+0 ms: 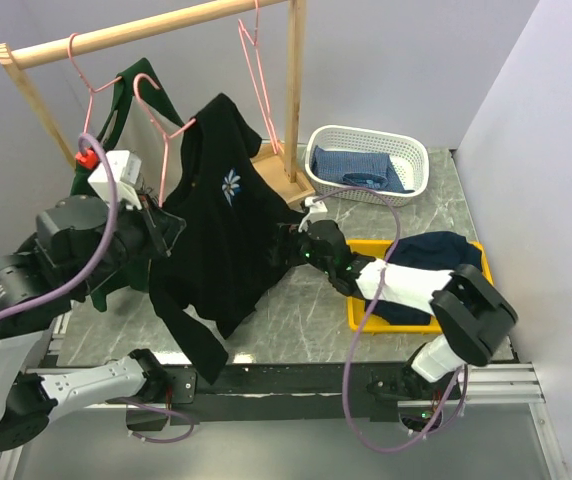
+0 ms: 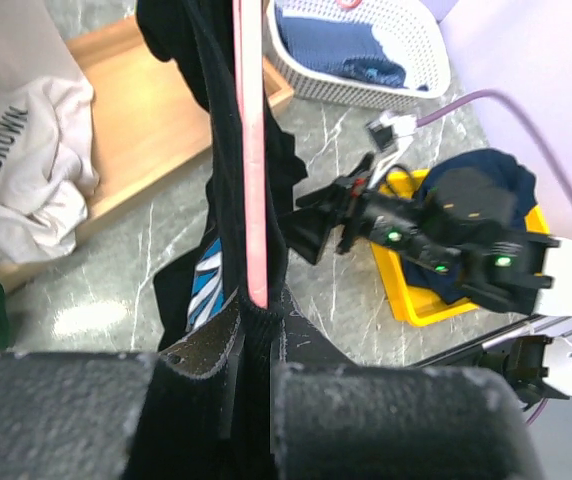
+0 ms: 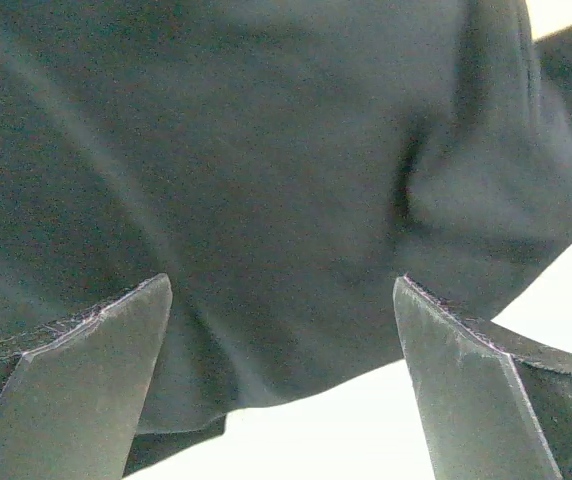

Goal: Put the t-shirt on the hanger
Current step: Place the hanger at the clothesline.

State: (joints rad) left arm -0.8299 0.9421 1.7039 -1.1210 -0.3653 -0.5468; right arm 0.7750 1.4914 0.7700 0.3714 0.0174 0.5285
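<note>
The black t-shirt, with a white flower print, hangs draped over the pink hanger, its hem trailing to the table's front edge. My left gripper is shut where the hanger's wire runs into the shirt's ribbed collar; collar fabric sits between the fingers. My right gripper is open at the shirt's right side. In the right wrist view the black fabric fills the space just ahead of the spread fingers.
A wooden rack at the back carries two more pink hangers and a green-sleeved shirt. A white basket holds blue cloth. A yellow tray holds a dark navy garment. The green-sleeved shirt's white printed body hangs over the rack's base.
</note>
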